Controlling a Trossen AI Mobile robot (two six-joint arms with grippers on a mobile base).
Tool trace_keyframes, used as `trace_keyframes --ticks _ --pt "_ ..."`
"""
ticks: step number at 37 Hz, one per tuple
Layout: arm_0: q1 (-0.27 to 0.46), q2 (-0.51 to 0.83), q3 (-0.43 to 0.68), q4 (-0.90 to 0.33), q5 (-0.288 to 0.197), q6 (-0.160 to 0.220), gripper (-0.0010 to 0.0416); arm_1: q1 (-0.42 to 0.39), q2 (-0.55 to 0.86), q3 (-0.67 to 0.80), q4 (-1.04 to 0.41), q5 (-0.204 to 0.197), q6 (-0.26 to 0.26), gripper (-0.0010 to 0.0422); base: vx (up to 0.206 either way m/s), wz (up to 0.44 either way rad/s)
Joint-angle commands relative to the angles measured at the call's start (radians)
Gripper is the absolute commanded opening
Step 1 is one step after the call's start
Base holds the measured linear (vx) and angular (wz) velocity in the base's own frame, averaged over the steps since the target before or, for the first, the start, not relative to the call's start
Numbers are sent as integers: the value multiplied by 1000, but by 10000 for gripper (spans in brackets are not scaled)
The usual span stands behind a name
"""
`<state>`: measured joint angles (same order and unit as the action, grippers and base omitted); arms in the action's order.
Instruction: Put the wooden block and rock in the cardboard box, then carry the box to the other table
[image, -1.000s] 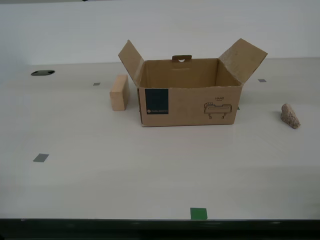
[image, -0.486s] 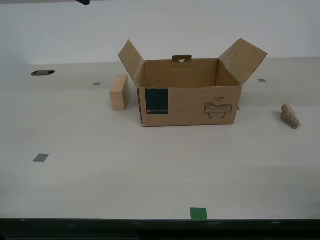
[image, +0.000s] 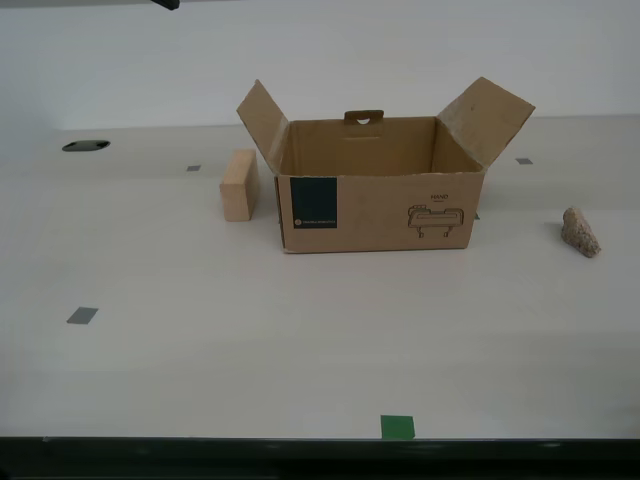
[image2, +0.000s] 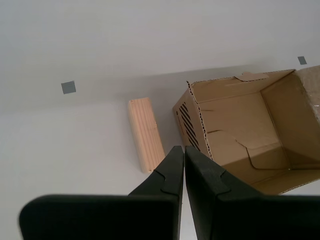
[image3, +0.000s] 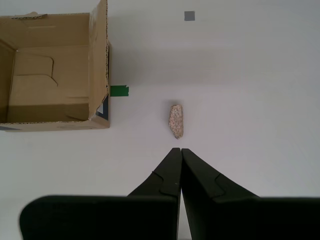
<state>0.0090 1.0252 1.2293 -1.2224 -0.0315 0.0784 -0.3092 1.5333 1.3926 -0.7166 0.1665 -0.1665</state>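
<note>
The cardboard box (image: 378, 185) sits open on the smooth pale table (image: 300, 350), flaps up, blue label & line drawing facing the ext. camera, handle tab on its far wall. Inside looks empty in both wrist views.

The wooden block (image: 239, 184) stands on the table just beside the box, off the label end, not touching it. The rock (image: 580, 232) lies on the table well apart from the box, off the opposite end, the one w/ the drawing.

My first gripper (image3: 180, 150) hangs above the table w/ its jaws pressed together, nothing between them; tips point at the rock, near but clear of it. My second gripper (image2: 184, 148) is likewise closed tight & empty, up over the block's near end, next to the box corner.

A green tape square (image: 397, 427) & grey tape squares (image: 82, 315) dot the table around the box.
</note>
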Motion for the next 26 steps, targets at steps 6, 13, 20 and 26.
trace_keyframes --ticks 6,13,20,26 --pt "0 0 0 27 -2 0 0 0 0 0 0 1 10 0 0 0" --pt "0 0 0 33 -2 -1 2 0 0 0 1 1 10 0 0 0" --pt "0 0 0 32 -1 -20 3 0 0 0 1 1 24 0 0 0" --pt "0 0 0 32 -1 -26 3 0 0 0 1 1 29 0 0 0"
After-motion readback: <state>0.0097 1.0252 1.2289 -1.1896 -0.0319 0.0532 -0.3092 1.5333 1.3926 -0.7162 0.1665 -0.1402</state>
